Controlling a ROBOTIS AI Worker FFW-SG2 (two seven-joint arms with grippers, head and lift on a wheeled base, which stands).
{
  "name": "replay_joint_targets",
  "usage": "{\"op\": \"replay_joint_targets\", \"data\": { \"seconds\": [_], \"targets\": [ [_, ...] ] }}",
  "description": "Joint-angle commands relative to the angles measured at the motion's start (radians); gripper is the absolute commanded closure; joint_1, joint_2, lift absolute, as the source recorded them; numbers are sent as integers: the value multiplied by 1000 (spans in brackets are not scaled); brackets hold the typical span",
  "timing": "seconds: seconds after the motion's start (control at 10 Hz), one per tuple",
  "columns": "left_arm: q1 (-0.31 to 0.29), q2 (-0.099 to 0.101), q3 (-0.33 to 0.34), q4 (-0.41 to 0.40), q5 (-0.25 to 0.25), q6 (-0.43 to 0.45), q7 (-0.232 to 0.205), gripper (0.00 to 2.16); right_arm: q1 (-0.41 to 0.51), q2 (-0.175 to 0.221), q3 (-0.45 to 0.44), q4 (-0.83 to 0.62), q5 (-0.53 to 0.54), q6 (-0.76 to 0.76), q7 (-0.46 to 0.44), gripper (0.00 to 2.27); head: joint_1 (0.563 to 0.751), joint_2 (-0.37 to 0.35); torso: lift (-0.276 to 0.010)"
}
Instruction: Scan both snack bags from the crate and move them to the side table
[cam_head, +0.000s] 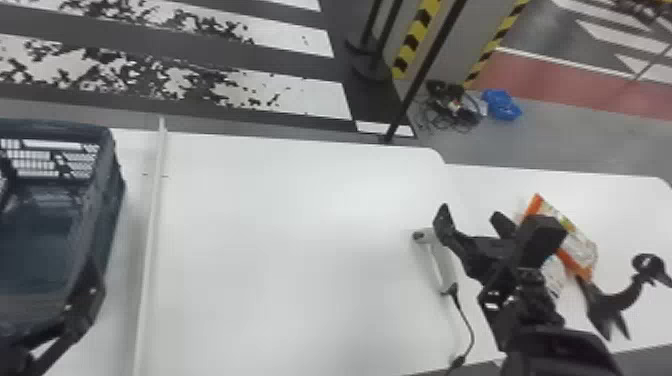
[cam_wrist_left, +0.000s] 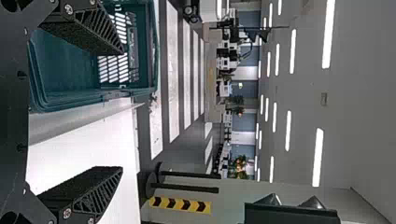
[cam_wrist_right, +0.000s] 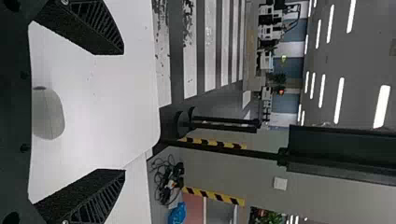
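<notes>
**Open right tool (cam_head: 472, 219) over the scanner (cam_head: 440, 265), snack bag (cam_head: 580, 240) on the side table (cam_head: 630, 200)**

The right tool is open, its two fingers (cam_wrist_right: 100, 186) wide apart and nothing gripped. In the head view it is above the right-hand part of the white tabletop (cam_head: 300, 225), close by the white handheld scanner; whether they touch, I cannot tell. The right wrist view shows the scanner's rounded end in line with the gap between the fingers. A dark cable (cam_head: 470, 325) runs from the scanner toward the near edge of the tabletop.

An orange-edged snack bag lies on the side table, partly hidden behind the right arm. Paler packaging (cam_head: 554, 275) shows just beside it, but I cannot tell whether that is the second bag. Near them, farther right, is a black curved stand (cam_head: 607, 302).

At the far left is the dark blue-green crate (cam_head: 107, 220), with a pale raised strip (cam_head: 152, 215) between it and the main part of the tabletop. The left tool (cam_head: 82, 307) is by the crate's near right corner; the left wrist view shows it open too, with nothing between its fingers.
</notes>
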Motion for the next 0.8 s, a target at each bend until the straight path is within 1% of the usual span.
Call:
{"op": "replay_joint_targets", "data": {
  "seconds": [0.0, 0.2, 0.3, 0.5, 0.7],
  "targets": [
    [-4, 0, -19, 1, -9, 12, 2, 124, 47, 25, 92, -1, 56, -155, -10, 19, 695, -350, -75],
    [-6, 0, -29, 1, -12, 12, 9, 124, 93, 55, 184, 2, 118, -241, -51, 19, 695, -283, -75],
    [-9, 0, -34, 4, -15, 12, 12, 124, 110, 72, 211, 6, 133, -269, -56, 19, 695, -268, -75],
    [-15, 0, -43, 7, -21, 9, 22, 124, 164, 101, 265, 2, 185, -333, -56, 22, 695, -211, -75],
    [-18, 3, -43, 12, -21, 9, 28, 124, 190, 120, 286, 11, 193, -339, -84, 19, 695, -165, -75]
  ]
}}
